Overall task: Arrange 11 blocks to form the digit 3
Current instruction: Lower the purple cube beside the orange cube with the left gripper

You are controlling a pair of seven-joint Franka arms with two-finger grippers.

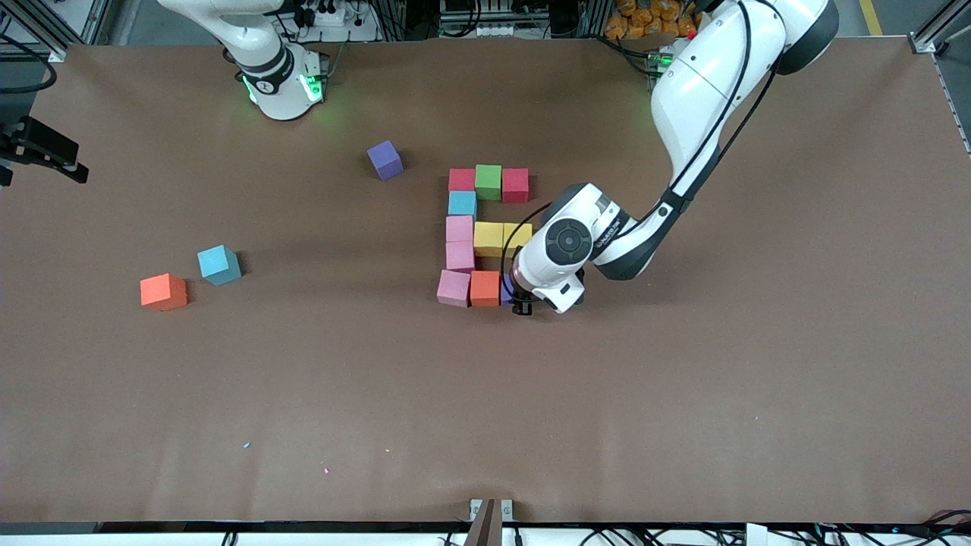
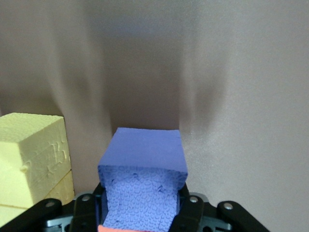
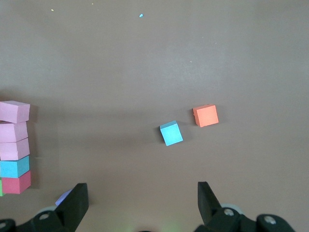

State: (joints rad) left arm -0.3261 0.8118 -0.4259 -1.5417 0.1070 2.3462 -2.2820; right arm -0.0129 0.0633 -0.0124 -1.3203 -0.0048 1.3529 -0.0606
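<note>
Low, left end effector clamped on purple block, apparently touching orange block, right end effector spread, waiting.

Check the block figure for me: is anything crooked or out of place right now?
Mostly tidy. The pink block at the nearest row's end sits slightly turned and juts out past the pink column above it. Three blocks lie apart toward the right arm's end: purple, light blue, orange.
</note>
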